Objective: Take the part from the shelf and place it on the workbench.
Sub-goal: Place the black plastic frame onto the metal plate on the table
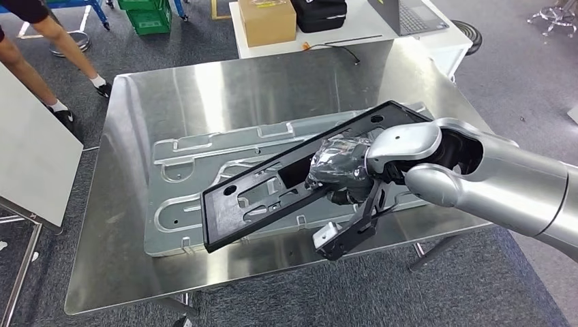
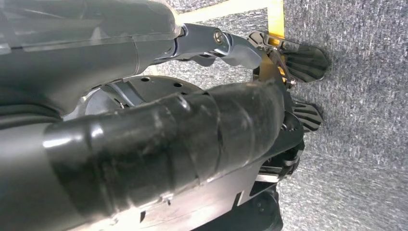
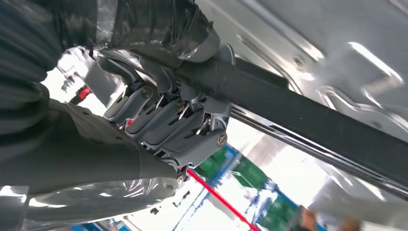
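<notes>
While the right hand (image 1: 344, 170) holds the black part (image 1: 272, 187) by its long edge, the part hangs tilted above the middle of the workbench (image 1: 136, 272), so I judge that the carrying step is almost finished and the placing step is beginning. In the right wrist view the fingers (image 3: 168, 125) are wrapped closely around the black bar of the part (image 3: 308, 115). Under the part lies a silver pressed panel (image 1: 198, 160), which covers the middle of the bench and reaches toward its right edge. The next move, I think, calls for lowering the part until it lies flat, and only then loosening the fingers; the tilt should be corrected first, otherwise one corner may hit the panel. The left hand (image 2: 288, 62) hangs over grey carpet, and its fingers are open.

The bench top is shiny steel with strong reflections. Behind its far edge stands a white table (image 1: 354, 30) with a cardboard box (image 1: 267, 20) and a black case (image 1: 319, 13). A person's legs (image 1: 54, 61) are near the far left corner.
</notes>
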Controlling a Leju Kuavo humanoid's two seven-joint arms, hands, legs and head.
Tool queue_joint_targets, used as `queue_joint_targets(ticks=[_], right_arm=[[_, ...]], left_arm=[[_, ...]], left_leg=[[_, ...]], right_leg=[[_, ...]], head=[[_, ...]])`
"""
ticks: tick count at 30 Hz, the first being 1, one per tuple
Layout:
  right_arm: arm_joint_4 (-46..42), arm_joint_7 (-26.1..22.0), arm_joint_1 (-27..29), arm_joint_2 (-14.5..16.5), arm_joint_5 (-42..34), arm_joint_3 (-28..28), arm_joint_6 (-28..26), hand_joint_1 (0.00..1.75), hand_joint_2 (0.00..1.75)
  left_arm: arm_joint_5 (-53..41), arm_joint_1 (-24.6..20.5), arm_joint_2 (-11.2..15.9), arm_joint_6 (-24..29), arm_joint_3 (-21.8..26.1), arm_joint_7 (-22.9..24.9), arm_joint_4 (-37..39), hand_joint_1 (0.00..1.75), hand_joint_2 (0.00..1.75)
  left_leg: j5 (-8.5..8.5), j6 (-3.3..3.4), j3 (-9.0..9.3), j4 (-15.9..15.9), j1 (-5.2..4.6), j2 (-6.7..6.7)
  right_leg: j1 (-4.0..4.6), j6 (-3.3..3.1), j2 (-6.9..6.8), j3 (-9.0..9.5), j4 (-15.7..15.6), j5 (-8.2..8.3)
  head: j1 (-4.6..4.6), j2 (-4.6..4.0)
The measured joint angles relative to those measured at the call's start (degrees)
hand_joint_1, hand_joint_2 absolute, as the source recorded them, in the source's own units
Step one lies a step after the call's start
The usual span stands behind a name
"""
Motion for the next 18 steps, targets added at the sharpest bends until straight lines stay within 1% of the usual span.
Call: queue_joint_targets(ticks=[2,7,12,18], right_arm=[[0.01,-0.16,-0.04,-0.17,0.2,0.0,0.33,1.75,1.75],[0.05,-0.32,-0.09,-0.49,0.32,0.0,0.41,1.75,1.75],[0.04,-0.38,-0.11,-0.69,0.29,0.0,0.45,1.75,1.75],[0.03,-0.38,-0.11,-1.54,0.26,0.0,0.4,1.75,1.75]], left_arm=[[0.0,-0.02,0.09,-0.03,0.0,-0.07,0.01,0.0,0.0],[0.0,-0.15,0.21,-0.11,0.0,-0.15,0.01,0.0,0.0],[0.0,-0.23,0.22,-0.14,0.0,-0.26,0.01,0.0,0.0],[0.0,-0.23,0.22,-0.07,0.0,-0.72,0.01,0.0,0.0]], left_leg=[[-0.02,0.08,0.22,-0.26,-0.02,0.26],[-0.03,0.1,0.71,-0.89,-0.04,0.76],[0.14,-0.16,0.86,-1.06,-0.01,0.81],[0.33,-0.49,0.85,-1.09,0.02,0.8]], right_leg=[[-0.02,0.05,0.25,0.02,-0.12,-0.06],[0.01,-0.07,0.82,0.02,-0.09,-0.08],[0.08,-0.35,0.86,0.02,0.03,-0.02],[0.12,-0.48,0.85,0.02,0.1,0.07]], head=[[0.01,-0.01],[-0.01,-0.01],[0.0,-0.01],[0.01,-0.01]])
